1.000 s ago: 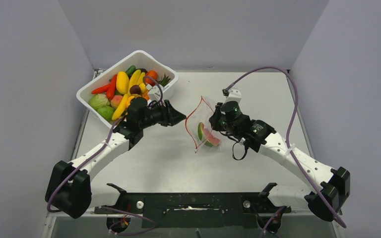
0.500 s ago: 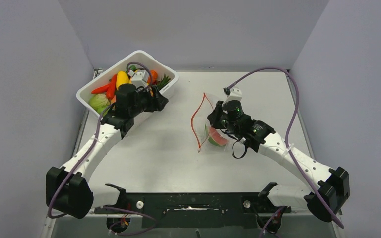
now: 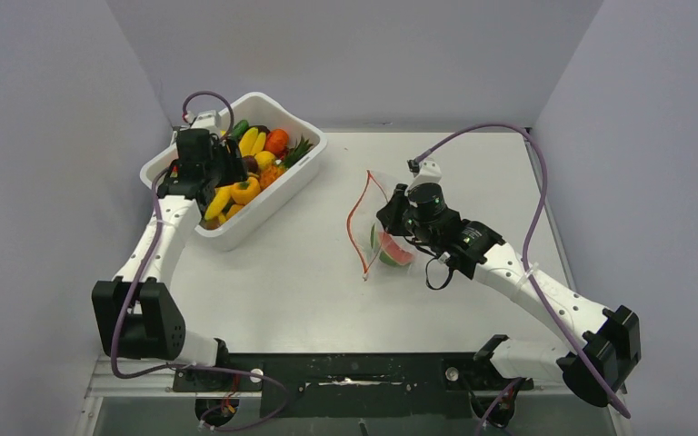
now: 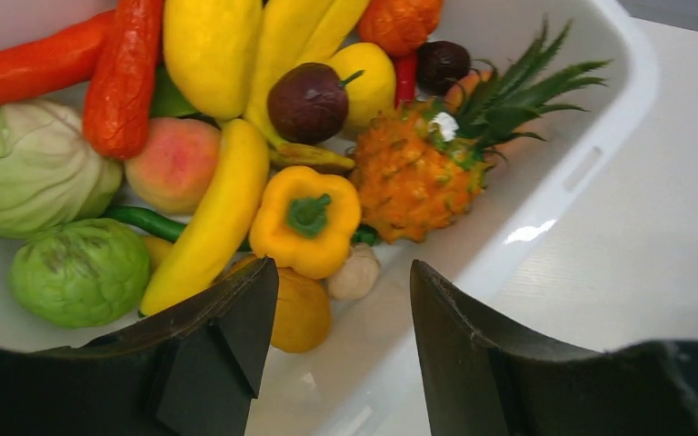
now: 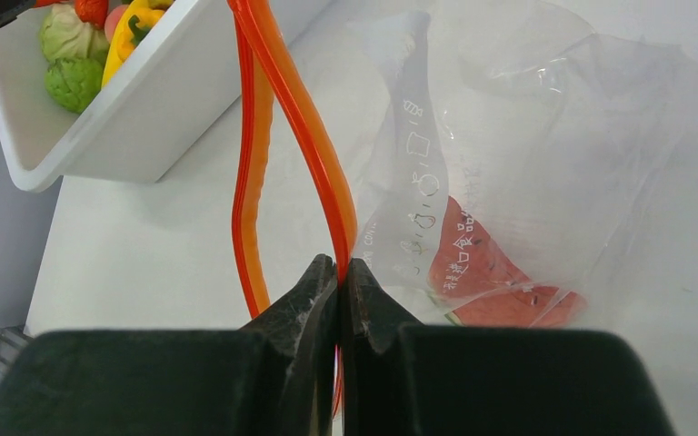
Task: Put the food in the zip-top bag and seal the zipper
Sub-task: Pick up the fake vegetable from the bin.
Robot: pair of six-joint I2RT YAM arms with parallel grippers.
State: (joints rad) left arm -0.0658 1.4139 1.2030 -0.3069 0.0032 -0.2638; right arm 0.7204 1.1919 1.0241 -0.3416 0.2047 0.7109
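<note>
1. White table (image 3: 309, 291) is seen carrying everything, with the two arms bolted at its near edge.
2. A white rectangular tub (image 3: 268, 202) is set at the table's far left, turned at an angle, and is heaped with the food (image 3: 253, 143).
3. The zip-top bag (image 5: 527, 163) is held up over the table right of the middle, well apart from the tub, with its mouth turned toward the tub and gaping.
4. The left hand (image 4: 341, 277) is held above the tub with its fingers partly open and nothing between them.
5. The right hand (image 5: 338, 272) is pressed together on one lip of the zipper (image 5: 304, 127). The other red-orange lip is bowed away to the side, so the mouth is kept apart.
6. A pale cabbage (image 4: 32, 168) and a spiky orange pineapple (image 4: 418, 173) with green leaves are found at opposite sides of the tub.
7. A long banana (image 4: 214, 213) is laid slantwise between them, touching a yellow pepper (image 4: 304, 218) that sits just beyond the gap of the left hand.
8. A peach (image 4: 174, 163) is lodged beside the banana, and a dark plum (image 4: 307, 102) is perched above the pepper.
9. A red watermelon slice (image 5: 482, 272) is seen inside the bag, near its closed end. A green edge by it may be its rind, though this cannot be told through the plastic.
</note>
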